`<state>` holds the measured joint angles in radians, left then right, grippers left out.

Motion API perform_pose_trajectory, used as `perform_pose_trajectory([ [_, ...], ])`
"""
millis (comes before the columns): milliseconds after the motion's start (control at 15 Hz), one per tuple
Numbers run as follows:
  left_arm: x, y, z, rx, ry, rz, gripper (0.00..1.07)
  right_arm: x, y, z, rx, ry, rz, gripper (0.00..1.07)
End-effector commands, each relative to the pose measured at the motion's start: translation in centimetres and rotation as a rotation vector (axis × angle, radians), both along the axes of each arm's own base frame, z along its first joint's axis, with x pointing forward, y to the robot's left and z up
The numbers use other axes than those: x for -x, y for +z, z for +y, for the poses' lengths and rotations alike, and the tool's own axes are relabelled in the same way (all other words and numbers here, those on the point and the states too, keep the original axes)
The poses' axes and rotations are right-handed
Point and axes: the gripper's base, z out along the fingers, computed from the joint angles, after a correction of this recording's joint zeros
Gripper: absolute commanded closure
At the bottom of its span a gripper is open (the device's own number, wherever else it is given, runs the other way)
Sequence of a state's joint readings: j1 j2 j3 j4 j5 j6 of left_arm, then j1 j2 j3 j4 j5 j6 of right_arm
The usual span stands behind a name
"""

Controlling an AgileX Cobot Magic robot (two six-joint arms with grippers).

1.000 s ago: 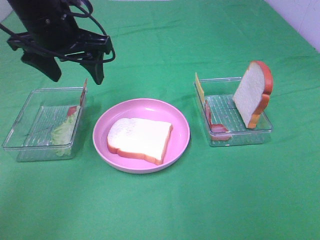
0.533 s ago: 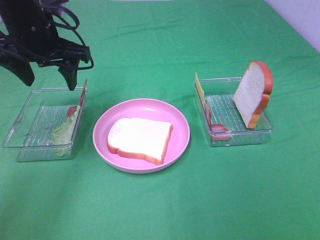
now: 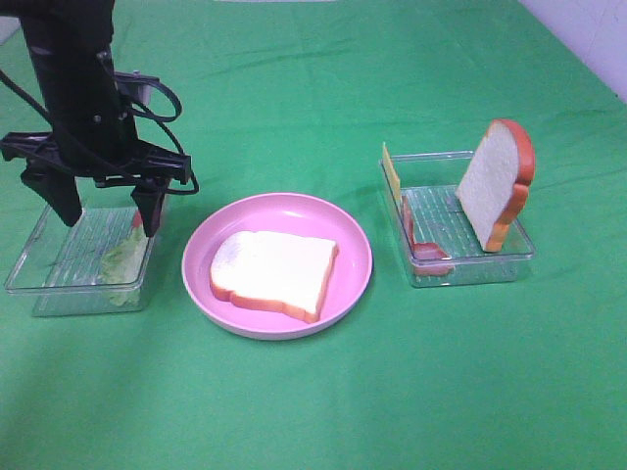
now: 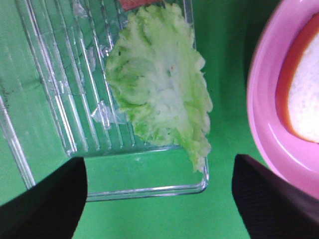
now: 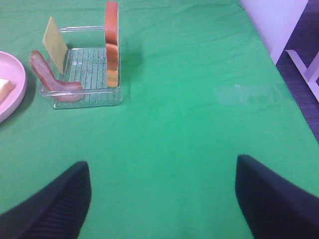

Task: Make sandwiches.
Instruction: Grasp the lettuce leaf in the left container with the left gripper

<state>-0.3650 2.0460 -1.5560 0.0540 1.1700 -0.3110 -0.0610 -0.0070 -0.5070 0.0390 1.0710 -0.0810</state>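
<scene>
One bread slice (image 3: 274,272) lies flat on the pink plate (image 3: 353,230). Left of the plate, the lettuce (image 4: 159,84) lies in a clear tray (image 3: 39,284). The left gripper (image 3: 108,219) hangs over it with jaws spread wide either side of the leaf, gripping nothing; whether the tips touch the tray is hard to tell. Right of the plate, a second tray (image 3: 519,250) holds an upright bread slice (image 3: 497,181), bacon (image 3: 423,250) and cheese (image 3: 391,171). The right gripper (image 5: 159,199) is over the bare green surface (image 5: 189,99), jaws wide apart and empty.

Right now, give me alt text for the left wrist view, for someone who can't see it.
A pale green toy lettuce leaf lies in a clear ribbed plastic tray, under the open left gripper. Beside it, a round pink plate holds a white bread slice.
</scene>
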Motion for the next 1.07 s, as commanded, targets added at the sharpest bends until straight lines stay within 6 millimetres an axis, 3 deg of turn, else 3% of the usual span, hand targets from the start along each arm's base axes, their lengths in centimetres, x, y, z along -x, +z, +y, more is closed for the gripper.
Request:
perform_pose_trajectory([
  [67, -0.5, -1.3, -0.5, 0.013, -0.005, -0.012, 0.35, 0.1, 0.0, 0.0, -0.005, -0.010, -0.023, 0.32],
  [467, -1.3, -2.7, -1.0, 0.043, 0.001, -0.039, 0.51, 0.1, 0.0, 0.0, -0.005, -0.010, -0.023, 0.32],
  [600, -1.5, -3.1, -1.1, 0.050, 0.000, -0.056, 0.66, 0.1, 0.0, 0.0, -0.005, -0.010, -0.023, 0.32],
  [933, -1.5, -3.1, -1.1, 0.051, 0.000, -0.058, 0.82, 0.1, 0.0, 0.0, -0.005, -0.010, -0.023, 0.32],
  [1067, -1.5, -3.1, -1.1, 0.051, 0.000, -0.058, 0.95, 0.1, 0.0, 0.0, -0.005, -0.010, -0.023, 0.32],
])
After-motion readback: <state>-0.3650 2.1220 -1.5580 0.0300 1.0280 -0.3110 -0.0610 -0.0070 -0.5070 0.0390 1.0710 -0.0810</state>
